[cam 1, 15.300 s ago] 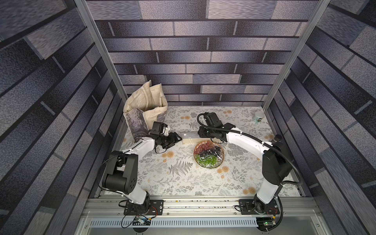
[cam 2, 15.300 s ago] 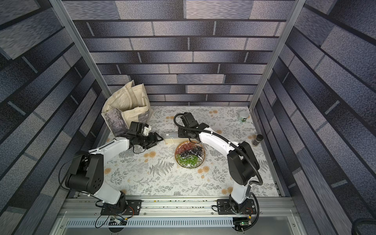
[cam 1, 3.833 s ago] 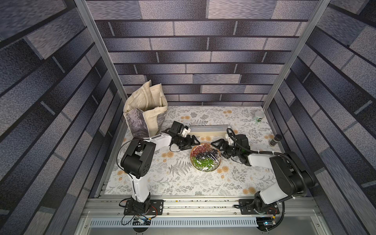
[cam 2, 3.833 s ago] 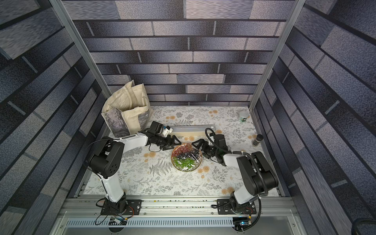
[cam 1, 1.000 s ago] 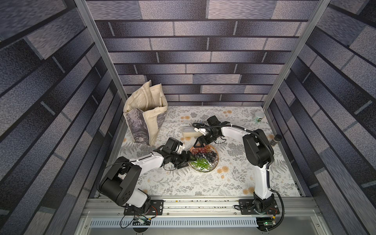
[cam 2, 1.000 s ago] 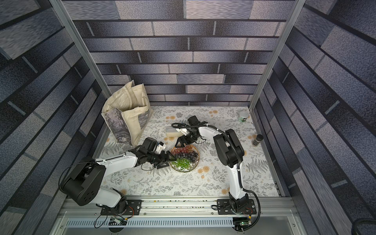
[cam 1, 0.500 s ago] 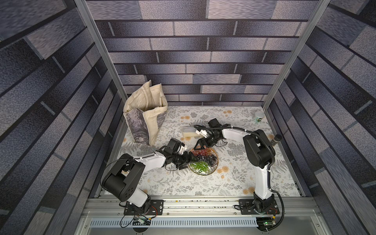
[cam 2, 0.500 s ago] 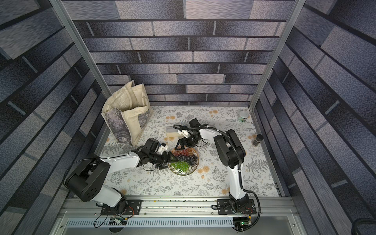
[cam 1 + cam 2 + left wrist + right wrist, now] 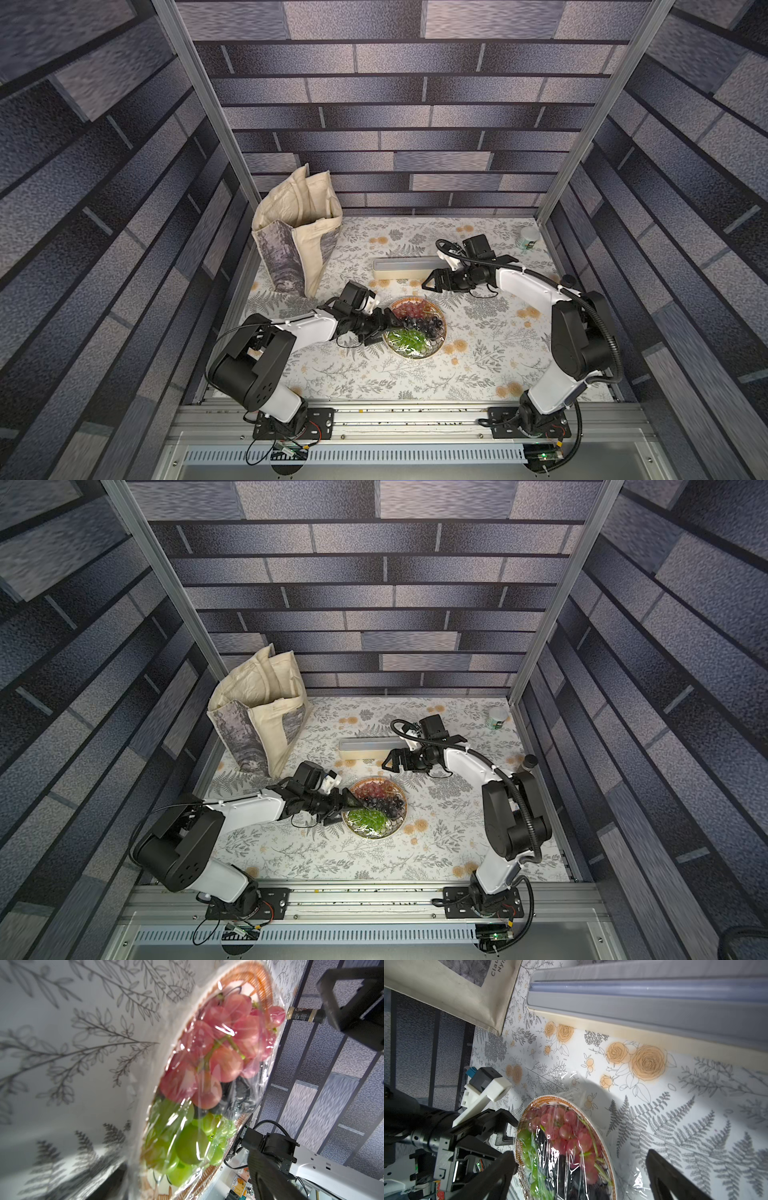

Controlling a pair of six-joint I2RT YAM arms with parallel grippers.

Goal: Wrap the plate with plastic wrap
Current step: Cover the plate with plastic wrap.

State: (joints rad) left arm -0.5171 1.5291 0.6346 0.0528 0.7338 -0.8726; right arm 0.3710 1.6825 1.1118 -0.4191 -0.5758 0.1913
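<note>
Table (image 9: 374, 386), near edge to far. The plate (image 9: 441, 338) sits about mid-table, its grapes (image 9: 191, 1147) under the wrap (image 9: 216, 1028), which lies glossy and creased over the fruit, with a loose fringe resting on the table outside the rim. The left gripper (image 9: 382, 328) is at the plate's left rim with jaws spread; whether it touches the rim cannot be told. Beyond the plate, the right gripper (image 9: 428, 281) hangs between plate and box (image 9: 405, 268), jaws spread wide and empty, clear of both. The box lies parallel to the far edge. A bag (image 9: 299, 245) stands toward the far left corner and a jar (image 9: 528, 237) in the far right corner. The wrap is judged thin, limp and clingy, prone to bunch or tear, and is best pinched at the loose fringe. The plate is judged stiff and breakable, and is best steadied at its rim.
</note>
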